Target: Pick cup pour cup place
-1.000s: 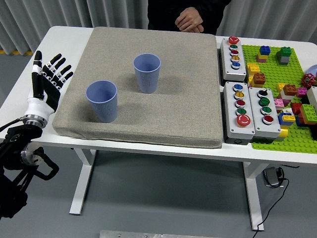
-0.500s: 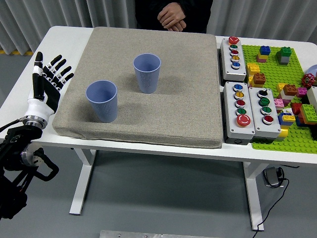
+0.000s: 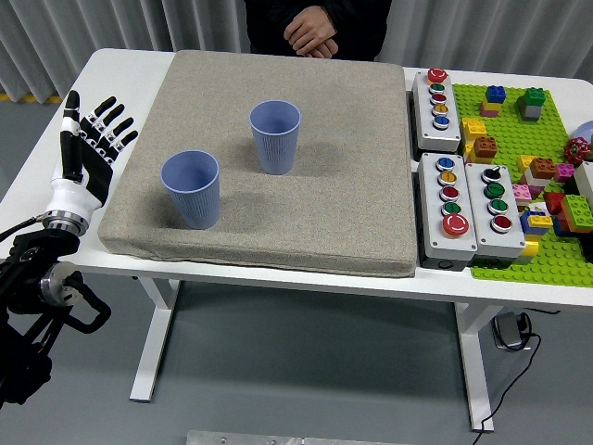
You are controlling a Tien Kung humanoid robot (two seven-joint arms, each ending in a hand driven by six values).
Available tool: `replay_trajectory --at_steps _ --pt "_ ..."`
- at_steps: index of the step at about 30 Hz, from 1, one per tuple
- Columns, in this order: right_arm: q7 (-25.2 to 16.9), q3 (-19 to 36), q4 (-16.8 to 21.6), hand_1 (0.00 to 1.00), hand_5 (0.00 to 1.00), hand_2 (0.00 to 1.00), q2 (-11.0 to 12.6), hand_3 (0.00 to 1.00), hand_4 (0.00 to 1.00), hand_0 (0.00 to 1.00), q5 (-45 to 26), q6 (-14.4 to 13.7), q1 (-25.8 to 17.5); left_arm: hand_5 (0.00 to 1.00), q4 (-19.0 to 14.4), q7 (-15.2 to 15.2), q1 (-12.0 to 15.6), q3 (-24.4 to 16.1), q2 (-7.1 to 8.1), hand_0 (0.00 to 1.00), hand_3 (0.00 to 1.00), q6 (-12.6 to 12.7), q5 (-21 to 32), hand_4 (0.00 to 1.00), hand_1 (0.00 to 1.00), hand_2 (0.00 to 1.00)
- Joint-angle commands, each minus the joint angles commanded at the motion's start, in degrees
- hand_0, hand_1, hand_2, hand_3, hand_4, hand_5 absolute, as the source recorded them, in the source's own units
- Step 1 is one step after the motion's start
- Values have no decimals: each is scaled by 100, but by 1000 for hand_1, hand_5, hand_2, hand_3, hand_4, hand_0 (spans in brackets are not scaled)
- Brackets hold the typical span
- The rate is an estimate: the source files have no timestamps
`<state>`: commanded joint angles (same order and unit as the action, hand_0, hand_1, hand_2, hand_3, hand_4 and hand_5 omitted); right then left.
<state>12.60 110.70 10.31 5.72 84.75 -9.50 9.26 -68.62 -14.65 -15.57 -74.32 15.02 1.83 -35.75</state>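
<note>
Two blue ribbed cups stand upright on a grey mat (image 3: 306,204). The near cup (image 3: 191,189) is at the mat's left front. The far cup (image 3: 275,136) stands behind it, to the right, near the mat's middle. My left hand (image 3: 90,148) is raised at the table's left edge, fingers spread and empty, well left of the near cup. My right hand is out of view.
A person stands at the far side with hands (image 3: 310,32) clasped over the table's back edge. Three button boxes (image 3: 449,218) lie right of the mat. A green baseplate (image 3: 542,158) with several loose bricks fills the right end.
The person's clasped hands have shifted left along the table's far edge. My left hand has hardly moved. The cups stand as before.
</note>
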Motion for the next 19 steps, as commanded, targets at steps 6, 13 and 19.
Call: replay_trajectory --at_steps 6,13,19 --pt "6 21 0 617 246 589 -1 587 2 695 33 10 -2 998 -17 1 1 -4 8 776 803 0 9 855 809 872" --pt "5 23 0 617 246 589 -4 587 2 695 21 6 6 998 -46 5 -1 -6 20 776 803 7 -5 854 809 873" --pt "19 3 0 617 247 590 -9 587 2 694 2 -2 16 998 -101 6 -19 64 47 776 802 24 -10 852 809 870"
